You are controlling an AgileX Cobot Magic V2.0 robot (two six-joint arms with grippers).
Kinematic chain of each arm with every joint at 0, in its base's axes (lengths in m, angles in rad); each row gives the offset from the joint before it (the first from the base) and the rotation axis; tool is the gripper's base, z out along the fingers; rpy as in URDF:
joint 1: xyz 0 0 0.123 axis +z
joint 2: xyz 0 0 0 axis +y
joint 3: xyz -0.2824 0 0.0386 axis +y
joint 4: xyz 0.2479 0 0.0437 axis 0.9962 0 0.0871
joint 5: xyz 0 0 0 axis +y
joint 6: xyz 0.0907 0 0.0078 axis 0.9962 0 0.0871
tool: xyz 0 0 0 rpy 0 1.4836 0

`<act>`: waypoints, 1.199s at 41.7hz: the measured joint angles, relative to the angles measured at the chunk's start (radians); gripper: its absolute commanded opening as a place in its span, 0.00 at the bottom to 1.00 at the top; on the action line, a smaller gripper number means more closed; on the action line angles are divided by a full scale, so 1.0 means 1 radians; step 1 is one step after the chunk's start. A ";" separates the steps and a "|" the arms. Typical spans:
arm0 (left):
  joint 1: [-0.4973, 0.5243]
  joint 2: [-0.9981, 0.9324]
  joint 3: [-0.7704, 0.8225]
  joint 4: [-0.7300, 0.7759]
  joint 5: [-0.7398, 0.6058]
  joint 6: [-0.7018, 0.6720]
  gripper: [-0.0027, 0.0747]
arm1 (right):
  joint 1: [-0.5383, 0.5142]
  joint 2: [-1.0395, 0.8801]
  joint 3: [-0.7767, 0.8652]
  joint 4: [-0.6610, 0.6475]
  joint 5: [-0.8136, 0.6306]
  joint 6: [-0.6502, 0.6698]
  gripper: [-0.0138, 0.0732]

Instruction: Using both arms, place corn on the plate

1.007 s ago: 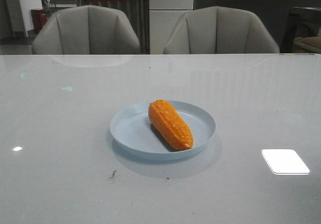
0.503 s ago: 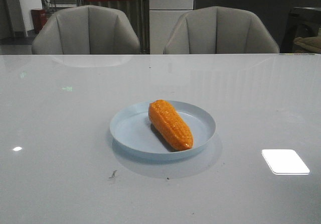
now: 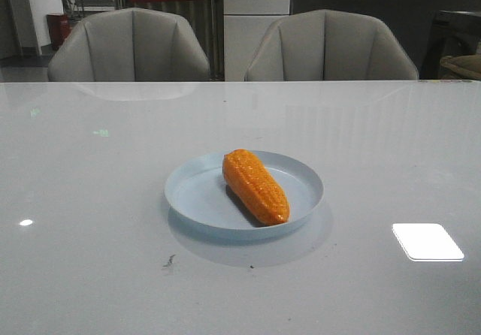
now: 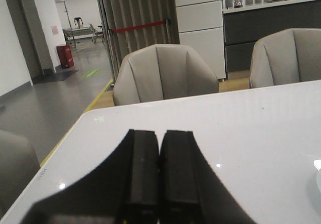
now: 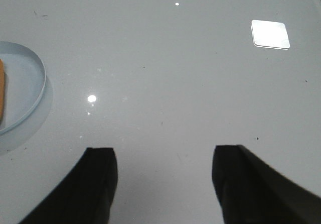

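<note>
The orange corn [image 3: 255, 186] lies on the pale blue plate [image 3: 197, 197] in the middle of the table, thick end toward the far side. Neither arm shows in the front view. In the right wrist view the plate's rim [image 5: 40, 83] and a sliver of the corn [image 5: 2, 88] show at the edge. My right gripper [image 5: 163, 156] is open and empty over bare table, apart from the plate. My left gripper [image 4: 160, 136] is shut and empty, pointing over the table toward the chairs.
Two grey chairs [image 3: 131, 46] [image 3: 331, 46] stand behind the table's far edge. A flat white square [image 3: 427, 241] sits on the glossy white tabletop [image 3: 90, 170] at the right. The table's left corner and the floor beyond show in the left wrist view [image 4: 75, 128].
</note>
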 measured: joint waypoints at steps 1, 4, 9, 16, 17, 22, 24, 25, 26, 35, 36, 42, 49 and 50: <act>-0.009 -0.013 0.017 0.029 -0.010 -0.031 0.15 | 0.000 0.000 0.000 0.000 0.000 0.000 0.75; -0.031 -0.035 0.061 0.069 -0.051 -0.075 0.15 | 0.000 0.000 0.000 0.000 0.000 0.000 0.75; -0.055 -0.035 0.138 0.088 -0.092 -0.100 0.15 | 0.000 0.000 0.000 0.000 0.000 0.000 0.75; -0.060 -0.035 0.239 0.082 -0.130 -0.105 0.15 | 0.000 0.000 0.000 0.000 0.000 0.000 0.75; -0.060 -0.035 0.239 0.080 -0.132 -0.105 0.15 | 0.000 0.000 0.000 0.000 0.000 0.000 0.75; -0.060 -0.035 0.238 0.078 -0.125 -0.106 0.15 | 0.000 0.000 0.000 0.000 0.000 0.000 0.75; -0.060 -0.035 0.238 0.078 -0.120 -0.107 0.15 | 0.000 0.000 0.000 0.000 0.000 0.000 0.75; -0.060 -0.035 0.238 0.078 -0.120 -0.107 0.15 | 0.000 0.000 0.000 0.000 0.000 0.000 0.75; -0.060 -0.035 0.238 0.078 -0.120 -0.107 0.15 | 0.000 0.000 0.000 0.000 0.000 0.000 0.75; -0.060 -0.035 0.238 0.078 -0.118 -0.109 0.15 | 0.000 0.000 0.000 0.000 0.000 0.000 0.75; -0.060 -0.035 0.238 0.078 -0.118 -0.109 0.15 | 0.000 0.000 0.000 0.000 0.000 0.000 0.75; -0.060 -0.035 0.238 0.078 -0.118 -0.109 0.15 | 0.000 0.000 0.000 0.000 0.000 0.000 0.75; -0.060 -0.035 0.238 0.078 -0.118 -0.109 0.15 | 0.000 0.000 0.000 0.000 0.000 0.000 0.75; -0.060 -0.035 0.238 0.076 -0.118 -0.109 0.15 | 0.000 0.000 0.000 0.000 0.000 0.000 0.75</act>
